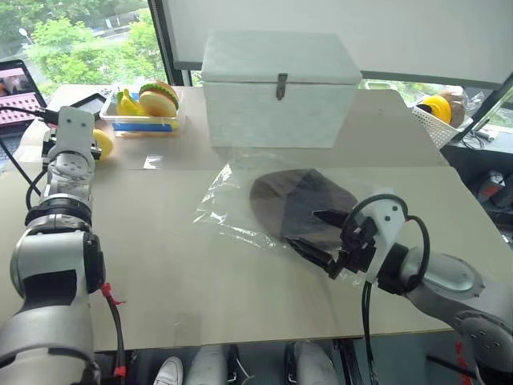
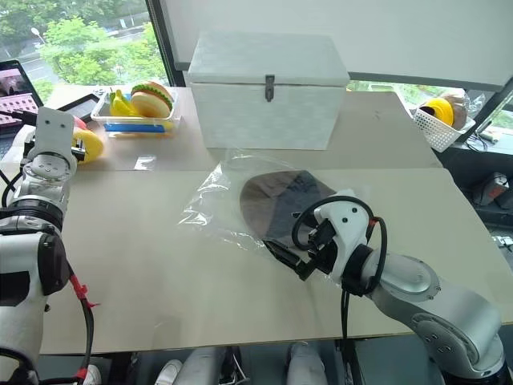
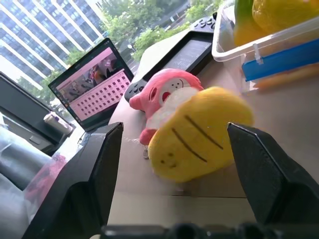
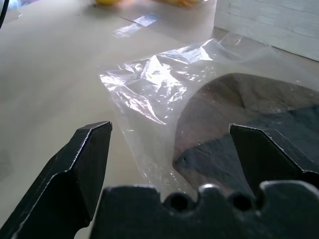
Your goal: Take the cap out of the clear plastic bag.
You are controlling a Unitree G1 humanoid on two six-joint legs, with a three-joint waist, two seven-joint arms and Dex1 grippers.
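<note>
A: Right gripper [image 1: 322, 233] fingers spread wide, empty, hovering at the near edge of the clear plastic bag [image 1: 232, 200]. Left gripper [image 3: 172, 149] fingers also apart, nothing between them, parked far off by the yellow plush [image 3: 199, 132] and pink plush [image 3: 164, 97].

B: Where's the cap [image 1: 300, 204]?

A: Inside the bag, lying flat mid-tabletop [image 1: 168, 265], just in front of the white box [image 1: 276, 88]. Dark panels toward the right gripper.

B: Handling?

A: My read: cap is soft, light, will fold under a pinch. Film is thin, glossy, likely slippery and will drag along with it. Best to pin a bare bag corner with one gripper, pinch the cap's near edge with the other.

B: Any labels?

A: None readable on bag, cap or box. Laptop [image 3: 92, 82] screen too small to read.
</note>
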